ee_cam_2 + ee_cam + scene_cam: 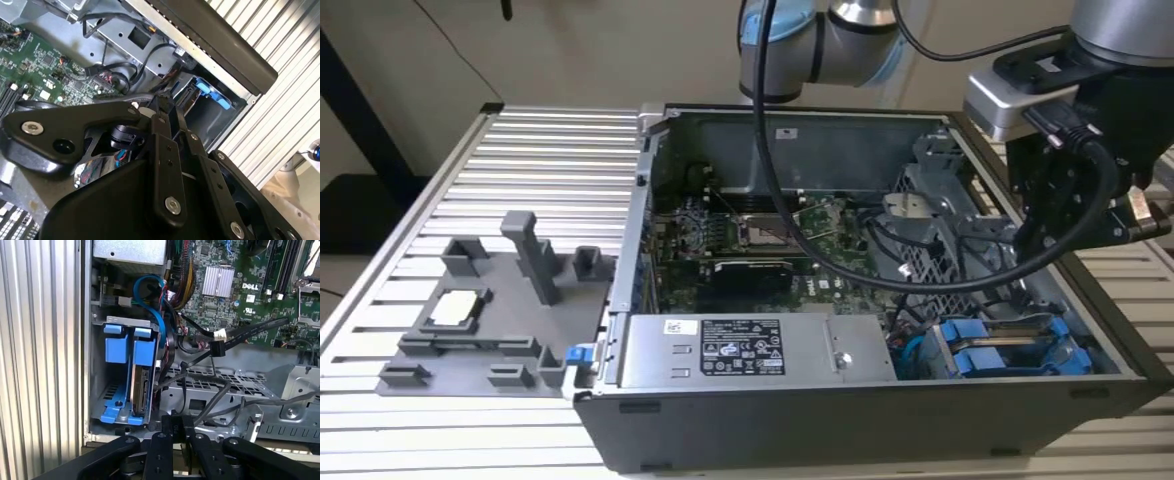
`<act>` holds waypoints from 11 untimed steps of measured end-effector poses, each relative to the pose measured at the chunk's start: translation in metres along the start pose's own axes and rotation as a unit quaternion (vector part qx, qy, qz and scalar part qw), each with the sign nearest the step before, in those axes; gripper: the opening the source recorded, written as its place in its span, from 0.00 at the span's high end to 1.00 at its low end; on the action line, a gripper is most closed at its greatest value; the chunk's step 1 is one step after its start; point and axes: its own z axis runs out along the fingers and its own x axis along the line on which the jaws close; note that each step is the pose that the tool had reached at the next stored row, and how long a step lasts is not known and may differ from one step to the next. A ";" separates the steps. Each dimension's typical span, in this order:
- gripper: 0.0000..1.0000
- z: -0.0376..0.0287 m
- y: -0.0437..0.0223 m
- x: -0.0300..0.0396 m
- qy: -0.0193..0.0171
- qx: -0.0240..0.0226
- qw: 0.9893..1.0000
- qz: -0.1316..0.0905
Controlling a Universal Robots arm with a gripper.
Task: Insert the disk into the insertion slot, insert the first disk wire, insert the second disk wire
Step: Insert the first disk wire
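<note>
Nearest the lens in both wrist views is the black linkage of the gripper (164, 102) (181, 422). Its fingers are drawn nearly together with a small gap left between them. A thin black wire (212, 402) runs close past them, and whether it is pinched cannot be told. The gripper is held above the perforated grey panel (225, 382), probably so that the drive corner can be looked down upon.

In the exterior view a slatted metal table (520, 150) is shown. A computer case (854, 425) is laid on it with the cover off, evidently so that the inside can be reached from above. A grey power-supply box (720, 350) is fixed along the near wall, and a green motherboard (761, 235) lies on the case floor.

In the corner at the exterior view's right is the insertion slot (127, 320), a bay of the grey drive cage. The disk (142, 390) is seated in it on edge within its blue carrier, with one narrow edge left exposed, presumably for its wires. A second blue carrier (114, 347) stands just beside it. A blue cable (160, 310) is looped by the cage, and a black plug (218, 347) is draped near the panel. No wire can be confirmed as joined to the disk.
</note>
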 end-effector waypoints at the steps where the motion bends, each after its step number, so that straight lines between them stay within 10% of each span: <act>1: 0.81 0.0005 -0.0021 0.0007 -0.001 -0.006 1.000 0.000; 11: 0.81 0.0062 -0.0236 0.0119 -0.006 -0.067 0.998 0.002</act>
